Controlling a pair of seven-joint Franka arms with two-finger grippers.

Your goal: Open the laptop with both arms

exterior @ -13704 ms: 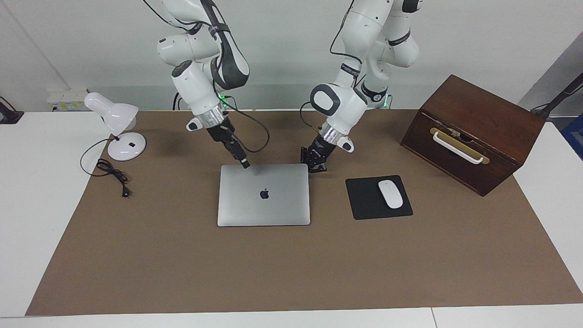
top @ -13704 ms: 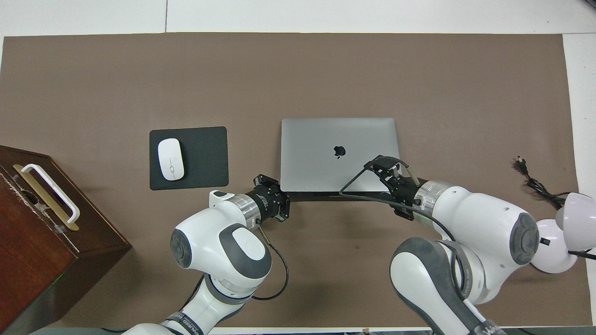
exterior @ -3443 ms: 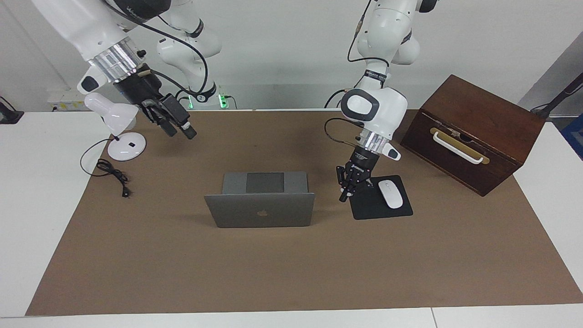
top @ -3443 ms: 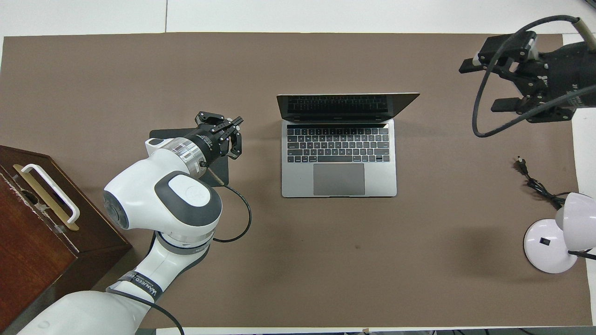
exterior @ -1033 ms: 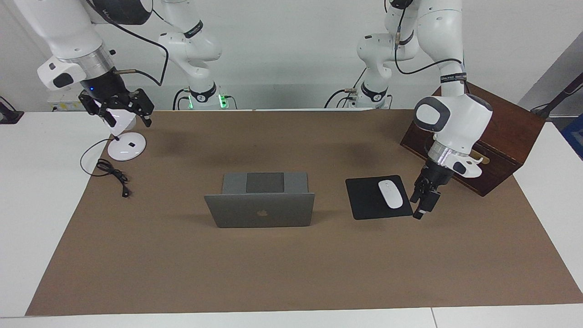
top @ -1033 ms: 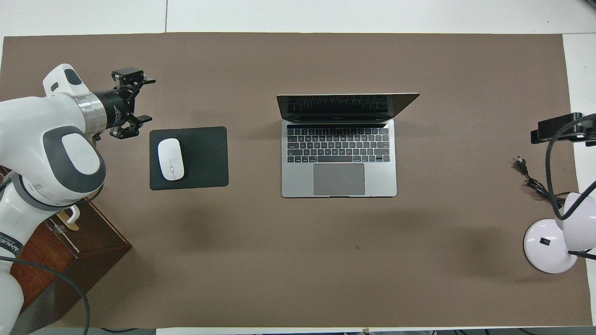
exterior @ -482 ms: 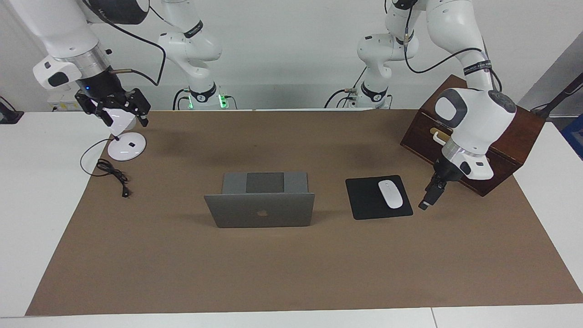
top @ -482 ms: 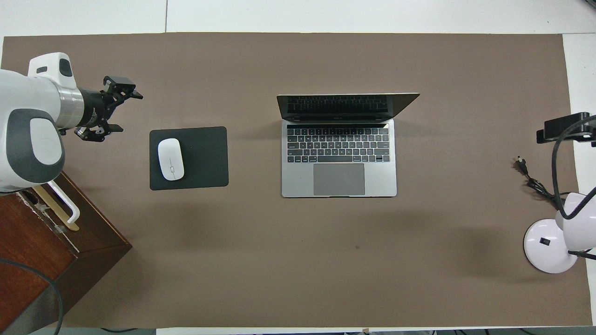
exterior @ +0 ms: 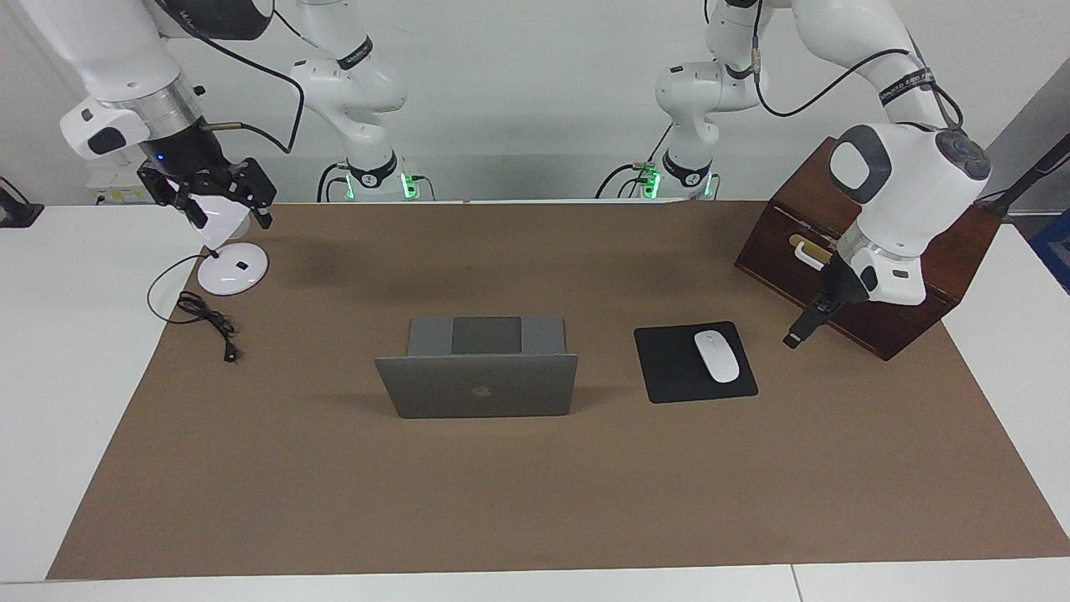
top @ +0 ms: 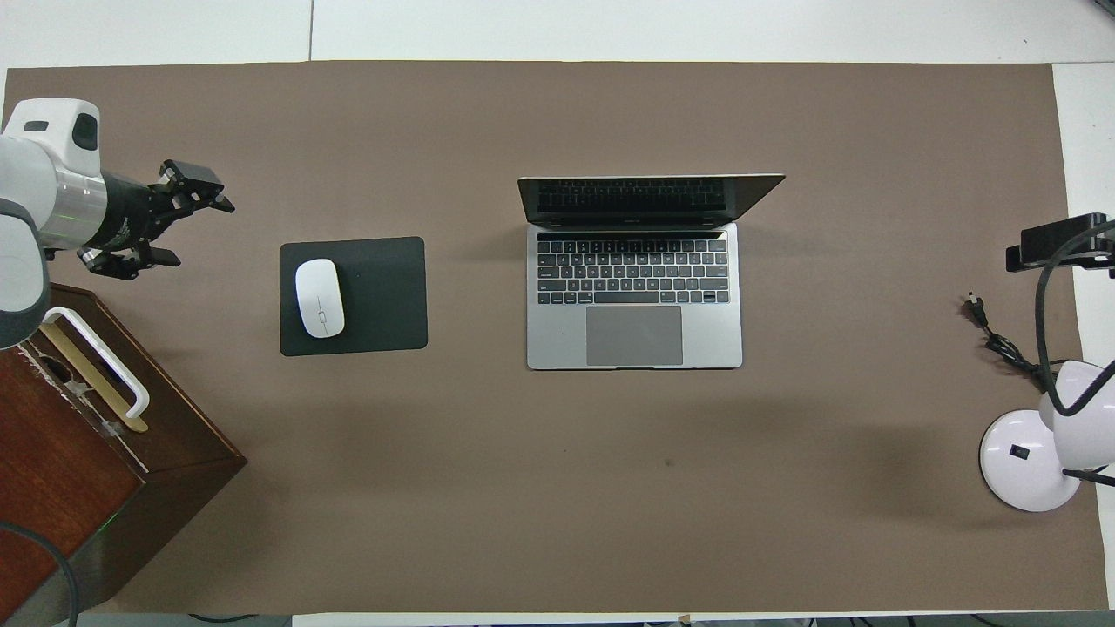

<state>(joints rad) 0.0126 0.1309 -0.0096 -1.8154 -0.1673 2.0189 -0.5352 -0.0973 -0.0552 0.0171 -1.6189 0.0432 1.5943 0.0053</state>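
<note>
Overhead view showed the laptop [top: 634,296] in the middle of the table [top: 557,522], lid up, keys and trackpad facing the robots. So the opening looked done, I think.

Left end effector [exterior: 801,329] hung in the air by the front of the wooden box [exterior: 869,242], over the brown mat, just past the mouse pad [exterior: 694,362] toward the left arm's end. Its fingers were spread wide w/ nothing in them. Right end effector [exterior: 219,199] hung over the lamp [exterior: 219,238] at the right arm's end, fingers spread too, nothing held.

Best thing for this step, I'd guess: both arms go up and away from the laptop, slow and high, so nothing bumps the lid and tips it. Don't drop low on the way.

Other stuff around: white mouse [exterior: 716,355] sat on the black pad, beside the laptop toward the left arm's end. The box w/ its white handle [top: 96,361] was very near the left arm, so that arm could knock it. The lamp's cord [exterior: 201,313] lay curled on the table near the lamp base, and the right end effector was close over the lamp head, so it could catch there. Nothing stood close to the laptop itself.
</note>
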